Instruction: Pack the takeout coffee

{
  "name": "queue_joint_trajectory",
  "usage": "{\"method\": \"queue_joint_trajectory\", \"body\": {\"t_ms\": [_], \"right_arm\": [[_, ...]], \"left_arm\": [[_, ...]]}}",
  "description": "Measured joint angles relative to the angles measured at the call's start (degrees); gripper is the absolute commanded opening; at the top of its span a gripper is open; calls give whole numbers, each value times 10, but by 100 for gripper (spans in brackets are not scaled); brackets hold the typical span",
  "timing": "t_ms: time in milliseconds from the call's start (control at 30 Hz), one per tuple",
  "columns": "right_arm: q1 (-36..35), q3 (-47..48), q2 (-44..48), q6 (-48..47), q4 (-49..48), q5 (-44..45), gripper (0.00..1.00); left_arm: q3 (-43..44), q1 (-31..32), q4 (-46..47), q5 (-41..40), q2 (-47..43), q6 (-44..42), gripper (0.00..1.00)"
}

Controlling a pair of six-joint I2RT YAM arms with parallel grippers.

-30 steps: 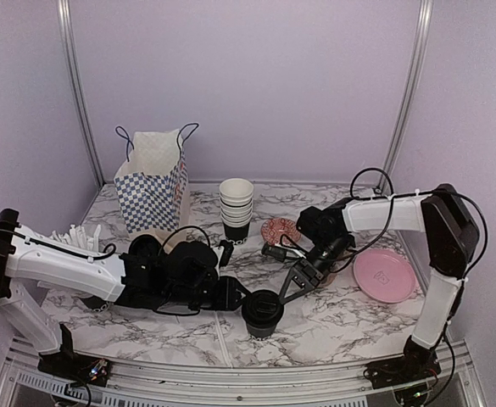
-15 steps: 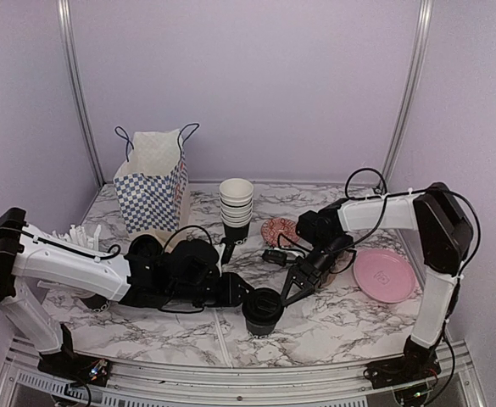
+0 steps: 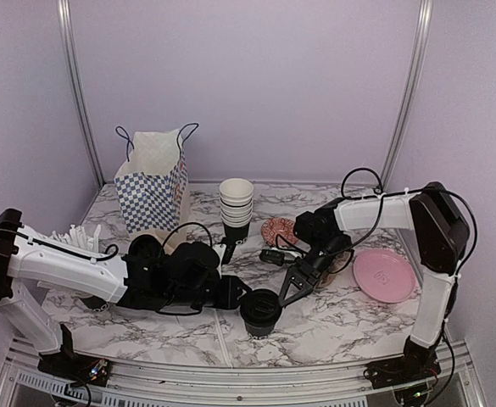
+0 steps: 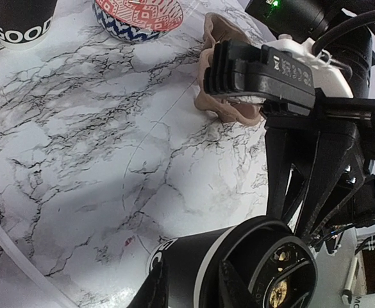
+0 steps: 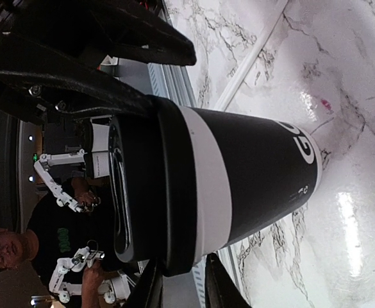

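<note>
At front centre, one takeout coffee (image 3: 261, 309): left jaws partly open at its lid, right jaws unclear.

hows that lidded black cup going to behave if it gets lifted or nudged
Probably light and crushable: the cup looks like thin paper. It narrows toward its base, so a push near the lid could tip it. The smooth wall may slip in a loose grip.
</note>
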State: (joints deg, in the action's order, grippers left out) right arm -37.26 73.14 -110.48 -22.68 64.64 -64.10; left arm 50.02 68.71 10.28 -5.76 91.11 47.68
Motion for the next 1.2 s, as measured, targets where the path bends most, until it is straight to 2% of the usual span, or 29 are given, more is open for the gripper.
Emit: {"method": "queue_joint_trajectory", "body": {"t_ms": [200, 433, 600, 1033, 1200], "right_arm": [[-13, -6, 19, -25, -32, 24, 32], [-29, -18, 32, -38, -62, 36, 36], [-30, -22, 37, -44, -73, 50, 38], [-23, -26, 37, -59, -76, 66, 39], [-23, -26, 37, -61, -76, 66, 39]], "left_arm": [[14, 6, -44, -36, -10, -54, 36], [43, 3, -71, -53, -2, -94, 47], [60, 3, -77, -60, -2, -113, 52], [65, 3, -114, -83, -8, -132, 53], [51, 5, -121, -83, -59, -136, 54]]}}
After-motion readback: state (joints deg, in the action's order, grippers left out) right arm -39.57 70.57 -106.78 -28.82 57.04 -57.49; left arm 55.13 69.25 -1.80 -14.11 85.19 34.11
